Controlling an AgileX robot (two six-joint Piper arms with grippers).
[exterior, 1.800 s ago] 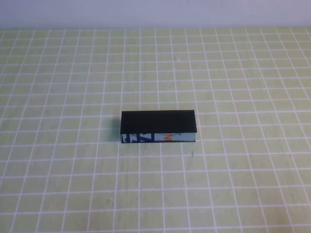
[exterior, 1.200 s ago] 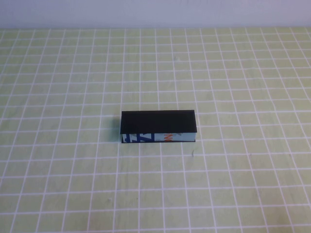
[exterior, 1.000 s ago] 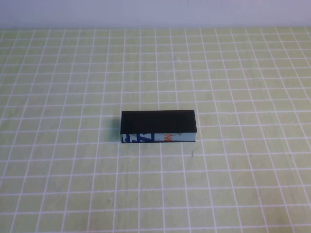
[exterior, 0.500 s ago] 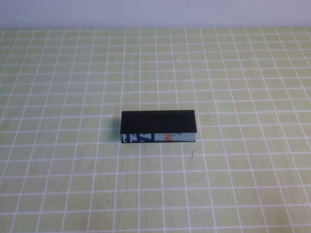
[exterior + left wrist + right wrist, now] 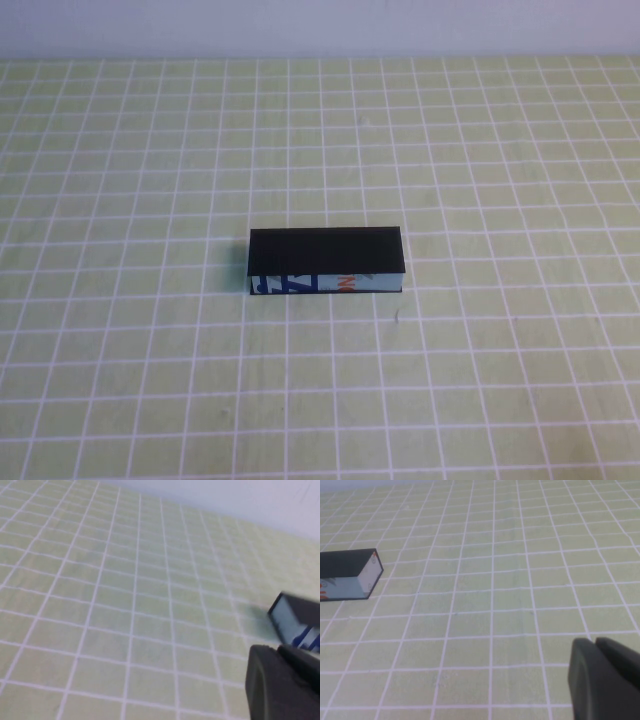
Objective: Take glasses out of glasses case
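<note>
Mostly bare checked bench point(image 5: 150, 380); case point(image 5: 326, 259) sits mid-bench, lid down, nothing crowding it. Left pincer point(image 5: 285, 682) hangs well away from the case, right pincer point(image 5: 605, 677) well apart; neither one's finger spread can be told. Glasses unseen.

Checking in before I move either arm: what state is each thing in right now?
glasses case: lid shut, lying flat on the table, untouched.
glasses: not visible.
left claw: away from the case, only partly in its wrist view.
right claw: away from the case, only partly in its wrist view.
</note>
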